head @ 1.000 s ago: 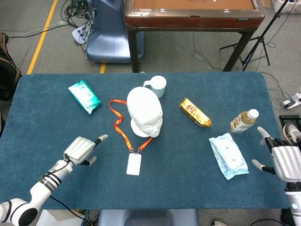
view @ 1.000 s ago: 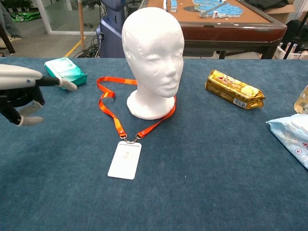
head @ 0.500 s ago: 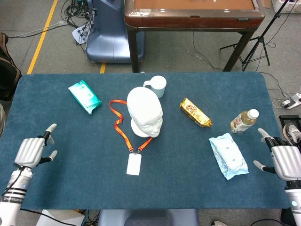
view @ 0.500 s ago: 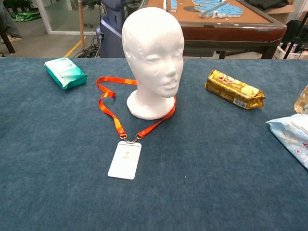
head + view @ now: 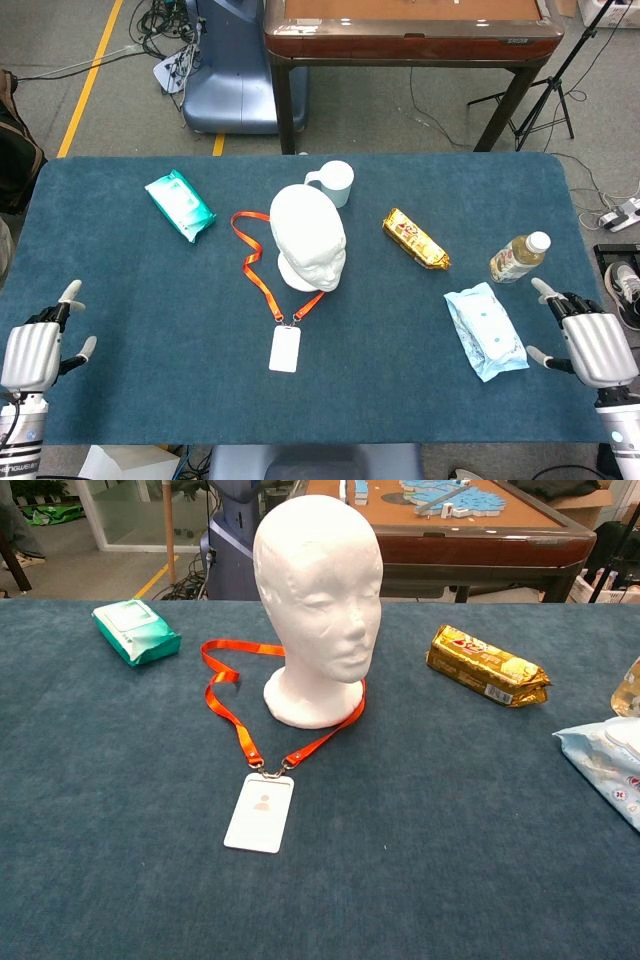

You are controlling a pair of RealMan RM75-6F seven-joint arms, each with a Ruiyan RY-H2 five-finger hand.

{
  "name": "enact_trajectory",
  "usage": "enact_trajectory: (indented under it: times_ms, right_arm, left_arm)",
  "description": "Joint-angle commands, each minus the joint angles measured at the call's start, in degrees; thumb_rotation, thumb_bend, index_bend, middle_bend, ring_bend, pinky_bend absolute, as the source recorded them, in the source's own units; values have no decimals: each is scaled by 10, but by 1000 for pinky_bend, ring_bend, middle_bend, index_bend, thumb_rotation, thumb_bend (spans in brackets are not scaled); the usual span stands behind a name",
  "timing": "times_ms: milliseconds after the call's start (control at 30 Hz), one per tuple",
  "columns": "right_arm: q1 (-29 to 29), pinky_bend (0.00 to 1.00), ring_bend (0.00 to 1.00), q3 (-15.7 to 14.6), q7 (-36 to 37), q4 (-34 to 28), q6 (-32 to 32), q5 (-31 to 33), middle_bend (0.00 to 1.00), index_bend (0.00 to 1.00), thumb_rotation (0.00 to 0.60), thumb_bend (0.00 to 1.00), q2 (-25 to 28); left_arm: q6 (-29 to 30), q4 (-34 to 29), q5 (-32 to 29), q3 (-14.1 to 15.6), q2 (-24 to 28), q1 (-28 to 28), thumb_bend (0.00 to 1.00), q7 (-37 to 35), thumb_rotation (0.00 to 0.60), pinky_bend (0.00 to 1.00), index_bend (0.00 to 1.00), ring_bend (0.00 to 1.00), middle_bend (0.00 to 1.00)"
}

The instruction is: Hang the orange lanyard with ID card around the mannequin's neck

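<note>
Tabletop (image 5: 300, 410): blue cloth surface carrying everything; unchanged since the earlier frames.
Mannequin head (image 5: 308, 238): white foam, upright at the middle of the tabletop, face toward the robot; it has not moved.
Blue wipes pack (image 5: 485, 331): lies near the right edge, long axis running near-to-far; its print is too small to read.
Green wipes pack (image 5: 180, 205): far left of the mannequin head, angled; label not legible.
Gold snack pack (image 5: 415, 239): right of the mannequin head, lying diagonally; its lettering cannot be read.
Bottle (image 5: 519, 257): stands upright beyond the blue wipes pack, white cap on top.
Mug (image 5: 332, 183): white, just behind the mannequin head.
Orange lanyard (image 5: 262, 276): loops round the base of the mannequin head's neck and lies flat on the tabletop, spare strap bulging out to the left; same place as before.
ID card (image 5: 285, 348): white, clipped to the strap ends, flat in front of the mannequin head, long axis toward the robot; a faint person icon shows, no readable text.
Left hand (image 5: 32, 348): a second ago beside the lanyard, now drawn back to the near left edge of the tabletop; fingers apart, holding nothing.
Right hand (image 5: 590, 344): at the near right edge, beside the blue wipes pack, shifted slightly; fingers apart, holding nothing.
</note>
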Motion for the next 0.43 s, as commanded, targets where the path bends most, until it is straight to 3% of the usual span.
enact_trajectory:
  times_ms: [33,433]
  right_arm:
    - [2,370,275,-4,3,11,8,-18,337,134,600,0,-7]
    - [-2,370,275,-10,24,49,26,-34,337,134,600,0,-34]
  left_arm:
    - [1,-4,8,-4,-3,6,255,9,600,436,86,353,347]
    - [-6,-37,40,-16,17,19,255,56,600,423,91,353,346]
